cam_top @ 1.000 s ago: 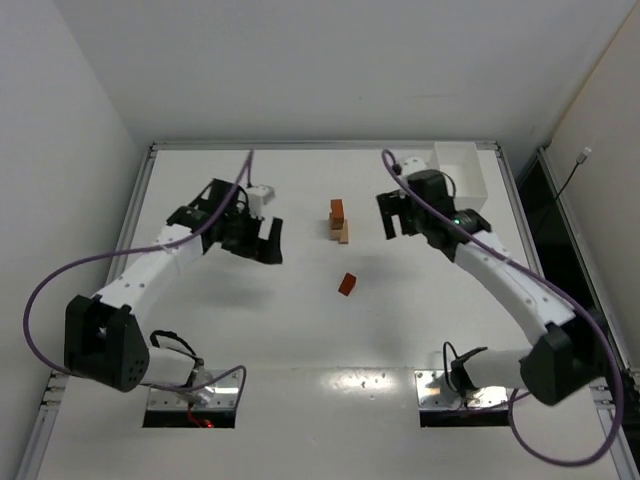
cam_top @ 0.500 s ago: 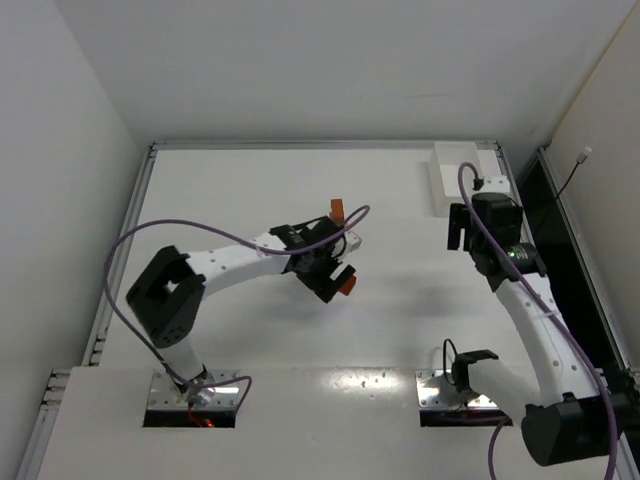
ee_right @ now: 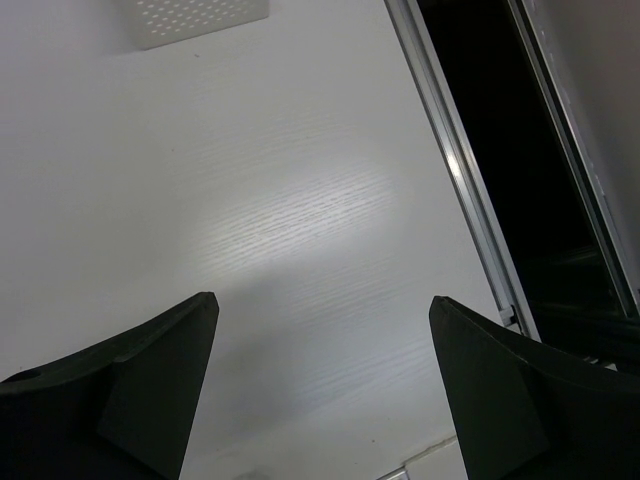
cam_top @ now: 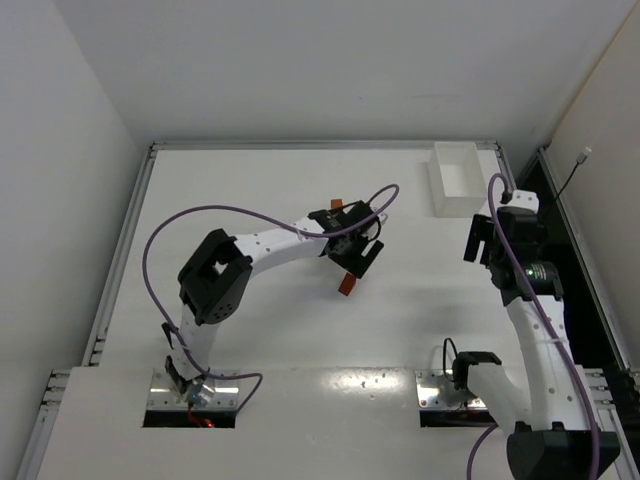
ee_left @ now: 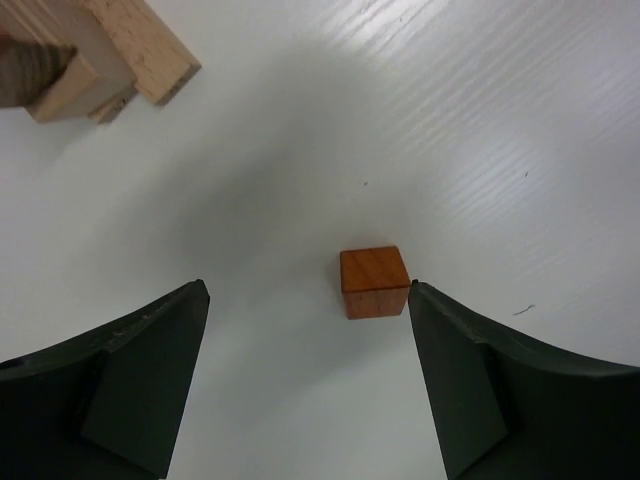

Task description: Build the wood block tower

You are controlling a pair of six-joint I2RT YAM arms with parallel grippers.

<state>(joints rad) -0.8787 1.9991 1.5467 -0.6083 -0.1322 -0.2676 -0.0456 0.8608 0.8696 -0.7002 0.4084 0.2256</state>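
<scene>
- Orange block (ee_left: 374, 282) lies ungripped below open jaws of left claw (ee_left: 307, 300), which has crossed in from left.
- Right claw (ee_right: 325, 305) open, empty, withdrawn rightward.

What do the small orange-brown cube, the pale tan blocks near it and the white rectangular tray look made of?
Orange-brown cube: likely wood, stained or painted, with smooth, even colour and a low sheen.
Pale tan blocks: bare light wood, with grain lines plainly visible.
White tray: probably plastic or coated metal. It is matte with rows of small perforations, but the look leaves the material open.
</scene>
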